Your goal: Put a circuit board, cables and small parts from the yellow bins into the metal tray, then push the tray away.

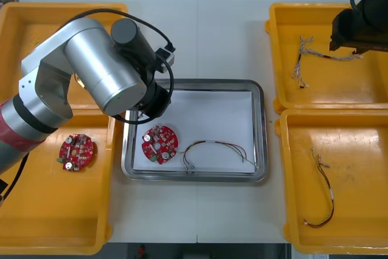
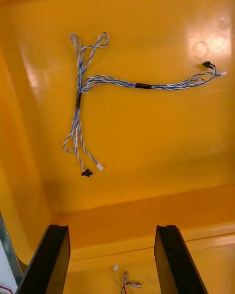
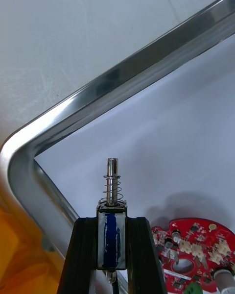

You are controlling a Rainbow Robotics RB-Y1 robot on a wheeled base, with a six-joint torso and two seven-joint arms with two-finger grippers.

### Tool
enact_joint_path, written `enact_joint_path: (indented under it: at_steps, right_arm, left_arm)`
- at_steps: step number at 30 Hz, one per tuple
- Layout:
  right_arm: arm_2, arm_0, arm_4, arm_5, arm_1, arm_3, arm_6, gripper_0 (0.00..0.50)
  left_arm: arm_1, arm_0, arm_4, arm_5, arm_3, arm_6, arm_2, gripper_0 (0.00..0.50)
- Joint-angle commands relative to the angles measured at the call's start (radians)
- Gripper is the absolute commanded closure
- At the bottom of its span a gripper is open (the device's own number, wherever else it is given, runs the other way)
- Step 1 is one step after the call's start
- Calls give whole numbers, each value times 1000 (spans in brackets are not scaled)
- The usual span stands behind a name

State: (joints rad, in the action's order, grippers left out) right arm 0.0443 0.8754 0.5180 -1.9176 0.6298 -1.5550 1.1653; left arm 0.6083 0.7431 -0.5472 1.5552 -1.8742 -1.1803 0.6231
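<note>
The left gripper (image 3: pixel 111 224) is narrow: its black fingers (image 3: pixel 84 247) are clamped on a small metal part (image 3: pixel 112 196) with a blue-banded body, a coil spring and a pin standing out past the fingertips. It hangs over the white inside of the shiny metal tray (image 3: pixel 122 83), near a rounded corner, with a round red circuit board (image 3: pixel 193 247) lying just beside it. Whether the part touches the white floor cannot be told.

Seen from above, the silver left arm (image 1: pixel 97 59) covers that gripper and the tray's far left corner. A thin dark cable (image 1: pixel 212 147) lies in the tray beside the board.

The right gripper (image 2: pixel 110 231) is spread wide and holds nothing. It is above the far right yellow bin (image 2: pixel 147 176) and its twisted blue and white cable (image 2: pixel 139 85). From above, its arm is cut off at the edge.

A second red board (image 1: pixel 77 151) lies in the near left bin (image 1: pixel 54 210).
</note>
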Motion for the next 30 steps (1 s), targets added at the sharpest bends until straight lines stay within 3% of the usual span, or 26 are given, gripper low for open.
enact_joint_path:
  at_steps: [1,9,14,16,17,18,19,21,25,30]
  right_arm:
    - [31,135,-36,-2,17,128,-44,0]
    - [108,281,-130,-2,-10,377,-85,0]
    - [172,343,-159,17,-29,489,-171,0]
    - [172,363,-167,39,-30,524,-210,0]
    - [172,375,-173,54,-30,549,-233,0]
    - [170,387,-179,71,-33,573,-254,0]
    - [172,393,-182,78,-33,586,-263,0]
    - [172,422,-193,112,-38,638,-303,0]
    - [170,473,-214,175,-42,741,-368,0]
    - [170,525,-253,267,-58,862,-449,0]
  left_arm:
    - [-27,1,24,-53,41,120,40,499]
    - [-28,-1,49,-155,124,116,89,499]
    - [-28,-1,53,-155,126,116,95,493]
    - [-28,-1,55,-155,126,116,95,343]
    - [-28,-1,59,-155,124,116,95,204]
    - [-28,-1,62,-152,122,117,95,134]
    - [-28,-1,64,-150,121,117,95,105]
    - [-28,-1,72,-144,115,117,90,0]
    - [-28,-1,64,-126,93,125,67,0]
    - [-28,1,33,-15,14,137,-13,0]
